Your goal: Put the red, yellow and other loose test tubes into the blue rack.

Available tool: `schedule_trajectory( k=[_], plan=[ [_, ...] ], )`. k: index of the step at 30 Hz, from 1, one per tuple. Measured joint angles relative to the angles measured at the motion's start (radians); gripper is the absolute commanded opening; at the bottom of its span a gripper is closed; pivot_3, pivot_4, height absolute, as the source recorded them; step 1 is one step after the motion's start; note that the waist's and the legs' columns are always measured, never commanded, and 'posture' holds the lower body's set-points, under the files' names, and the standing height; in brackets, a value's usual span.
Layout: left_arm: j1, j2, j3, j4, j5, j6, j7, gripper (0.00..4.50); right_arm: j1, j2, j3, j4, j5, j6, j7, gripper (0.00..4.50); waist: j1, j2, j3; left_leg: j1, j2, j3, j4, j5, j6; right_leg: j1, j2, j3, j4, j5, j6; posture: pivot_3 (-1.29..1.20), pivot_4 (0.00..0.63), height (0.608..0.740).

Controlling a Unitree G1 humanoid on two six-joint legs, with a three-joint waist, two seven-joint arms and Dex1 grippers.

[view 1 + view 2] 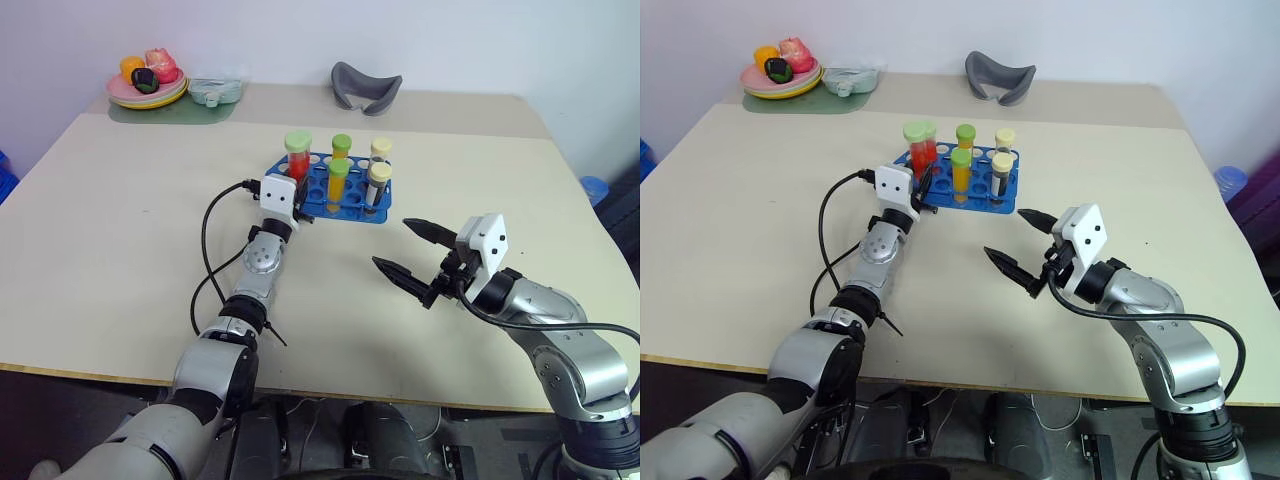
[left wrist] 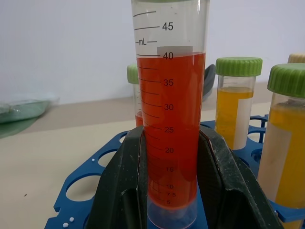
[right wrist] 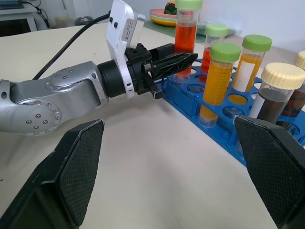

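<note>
My left gripper (image 1: 301,188) is shut on a red test tube (image 1: 298,158) with a pale green cap. It holds the tube upright at the left end of the blue rack (image 1: 345,214). In the left wrist view the black fingers (image 2: 119,191) clamp the lower part of this tube (image 2: 171,119), whose tip sits at a rack hole. The rack also holds several capped tubes: another red one, two yellow-orange ones (image 1: 338,185) and two dark brown ones (image 1: 378,186). My right gripper (image 1: 392,243) is open and empty, low over the table to the right of and nearer than the rack.
At the table's far left stands a plate of toy food (image 1: 147,88) with a pale green dish (image 1: 215,92) beside it. A grey curved object (image 1: 366,86) lies at the far middle. A black cable (image 1: 205,260) loops beside my left forearm.
</note>
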Motion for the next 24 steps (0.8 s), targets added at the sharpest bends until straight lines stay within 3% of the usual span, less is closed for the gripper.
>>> schedule_trajectory(
  k=[24],
  plan=[
    [0.013,-0.001,-0.002,0.009,0.009,0.011,0.002,0.86,-0.003,0.000,0.001,0.001,0.000,0.000,0.008,4.45,0.000,0.000,0.000,0.000,0.000,0.000,0.000,0.000,0.000,0.000,0.000,0.000,0.000,0.000,0.000,0.00,0.150,0.689]
  ],
)
